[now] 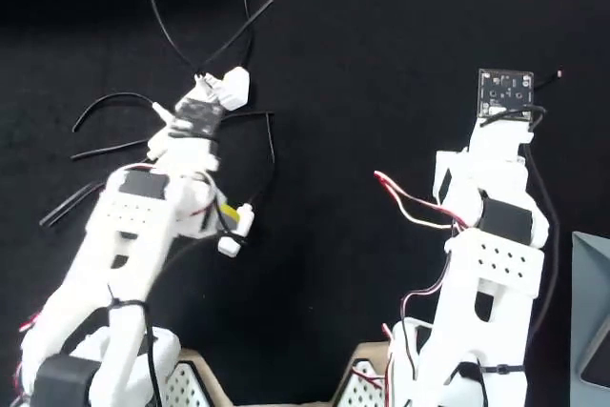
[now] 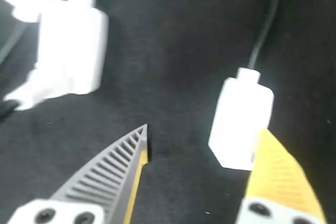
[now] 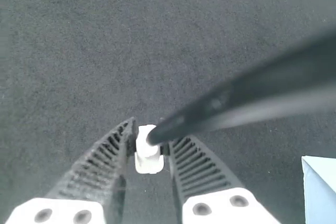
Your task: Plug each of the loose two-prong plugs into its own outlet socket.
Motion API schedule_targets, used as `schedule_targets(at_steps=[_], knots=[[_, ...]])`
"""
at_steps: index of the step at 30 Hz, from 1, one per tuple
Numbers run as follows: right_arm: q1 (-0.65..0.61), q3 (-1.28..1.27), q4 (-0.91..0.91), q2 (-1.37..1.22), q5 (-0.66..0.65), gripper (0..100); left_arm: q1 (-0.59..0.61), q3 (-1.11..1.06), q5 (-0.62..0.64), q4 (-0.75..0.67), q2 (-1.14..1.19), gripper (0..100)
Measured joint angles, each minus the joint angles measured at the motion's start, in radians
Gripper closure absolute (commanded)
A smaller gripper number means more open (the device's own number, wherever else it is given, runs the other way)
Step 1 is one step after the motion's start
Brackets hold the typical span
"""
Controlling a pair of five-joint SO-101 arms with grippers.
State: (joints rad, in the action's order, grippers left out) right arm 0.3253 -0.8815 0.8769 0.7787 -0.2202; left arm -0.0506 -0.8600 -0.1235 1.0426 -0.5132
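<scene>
In the left wrist view my left gripper stands open just above the black cloth. A white two-prong plug with a black cord lies against its yellow finger. A larger white block lies farther off, beyond the grey finger. From above, the left gripper sits left of the middle, beside a white piece. My right gripper is shut on a small white plug, whose black cord runs away over the cloth. The right arm's wrist is at the back right.
Two more white plugs lie beside the left arm, and several black cords spread around it. A blue-grey box sits at the right edge, its corner near the right gripper.
</scene>
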Motion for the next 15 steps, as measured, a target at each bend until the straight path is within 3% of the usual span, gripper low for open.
schedule_targets(at_steps=[8, 15], knots=[[-0.005, 0.0, 0.0, 0.0, 0.0, 98.6, 0.086, 0.003, -0.075, 0.003, -0.032, 68], [-0.005, 0.0, 0.0, 0.0, 0.0, 98.6, -0.04, 0.026, -0.075, 0.057, -0.084, 68]])
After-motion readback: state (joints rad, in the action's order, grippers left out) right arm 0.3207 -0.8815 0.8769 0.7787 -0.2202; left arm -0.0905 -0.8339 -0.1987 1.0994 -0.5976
